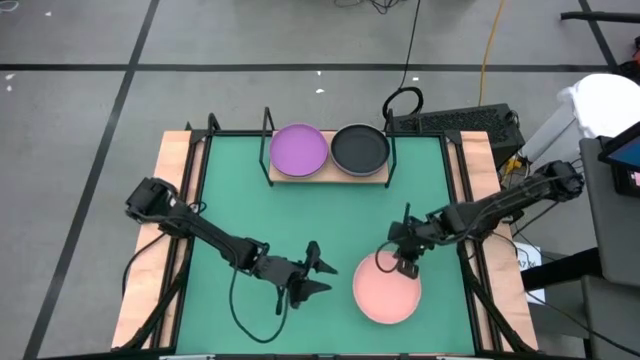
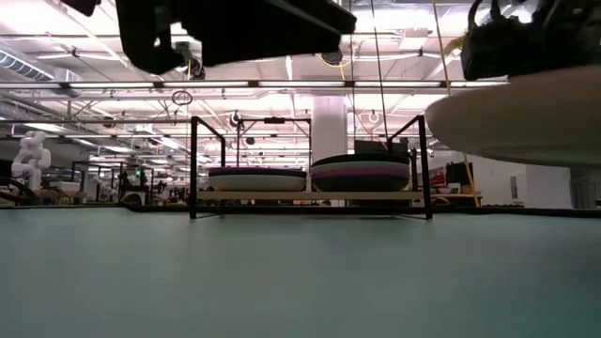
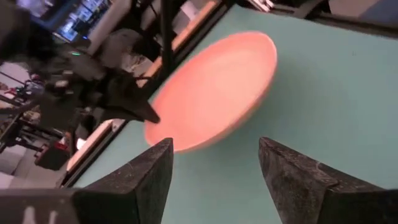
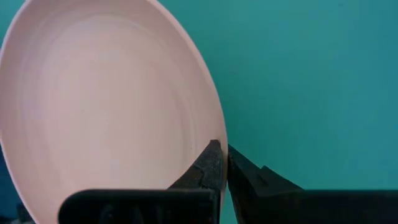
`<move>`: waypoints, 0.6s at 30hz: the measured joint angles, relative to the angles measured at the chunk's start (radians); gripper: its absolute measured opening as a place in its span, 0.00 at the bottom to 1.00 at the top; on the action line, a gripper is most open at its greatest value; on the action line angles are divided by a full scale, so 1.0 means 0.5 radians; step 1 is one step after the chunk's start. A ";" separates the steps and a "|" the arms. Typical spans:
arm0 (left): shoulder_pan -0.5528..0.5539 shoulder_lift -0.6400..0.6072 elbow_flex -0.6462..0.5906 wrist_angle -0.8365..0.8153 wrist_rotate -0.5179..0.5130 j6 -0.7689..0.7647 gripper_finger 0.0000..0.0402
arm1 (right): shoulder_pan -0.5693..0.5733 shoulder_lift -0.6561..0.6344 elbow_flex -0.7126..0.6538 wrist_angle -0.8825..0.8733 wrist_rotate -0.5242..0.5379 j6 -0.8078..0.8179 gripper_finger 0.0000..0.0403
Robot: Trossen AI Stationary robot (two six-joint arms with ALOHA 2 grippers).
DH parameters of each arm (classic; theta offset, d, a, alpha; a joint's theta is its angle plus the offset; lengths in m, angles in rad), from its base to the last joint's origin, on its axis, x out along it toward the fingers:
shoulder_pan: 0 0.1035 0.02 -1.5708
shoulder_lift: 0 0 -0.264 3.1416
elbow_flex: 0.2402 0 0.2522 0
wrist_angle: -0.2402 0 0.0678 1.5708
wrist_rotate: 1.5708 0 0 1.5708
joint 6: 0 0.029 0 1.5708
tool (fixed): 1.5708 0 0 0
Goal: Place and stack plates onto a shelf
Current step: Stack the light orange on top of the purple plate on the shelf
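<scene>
A salmon pink plate point(image 1: 386, 288) hangs over the near right part of the green mat, held by my right gripper point(image 1: 405, 268); it also shows in the right wrist view point(image 4: 106, 106), the left wrist view point(image 3: 214, 87) and the low view point(image 2: 526, 117). My left gripper point(image 1: 322, 275) hovers open to the left of the plate, fingers pointing at it. The shelf point(image 1: 328, 172) stands at the far edge and carries two stacks of plates, one topped by a purple plate point(image 1: 298, 148), the other by a dark grey plate point(image 1: 359, 147). My right gripper pinches the pink plate's rim point(image 4: 219, 140) at its far edge, one finger point(image 4: 208, 165) inside the plate and one finger point(image 4: 249, 174) outside. The fingers come from above and the right, slanting down. In the low view the plate shows lifted clear of the mat.
Wooden strips point(image 1: 172, 200) run along both sides of the green mat point(image 1: 320, 225). A black keyboard and cables point(image 1: 455, 120) lie beyond the far right corner. A white object is at the far right. The mat between shelf and grippers is bare.
</scene>
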 joint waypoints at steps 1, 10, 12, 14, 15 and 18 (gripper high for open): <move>0.000 0.025 0.023 -0.019 0.001 0.002 0.60 | -0.021 0.000 0.000 0.013 -0.020 -0.023 0.00; 0.014 0.272 0.315 -0.203 0.001 0.213 0.60 | -0.218 0.000 0.000 0.072 -0.174 -0.170 0.00; 0.014 0.327 0.388 -0.243 0.002 0.310 0.60 | -0.254 0.000 0.000 0.074 -0.189 -0.192 0.00; 0.019 0.386 0.453 -0.289 0.001 0.383 0.60 | -0.288 0.000 0.000 0.082 -0.233 -0.211 0.00; 0.023 0.412 0.480 -0.319 0.002 0.410 0.60 | -0.303 0.000 0.001 0.083 -0.249 -0.215 0.00; 0.039 0.467 0.560 -0.389 0.003 0.453 0.60 | -0.337 0.000 0.001 0.082 -0.280 -0.233 0.00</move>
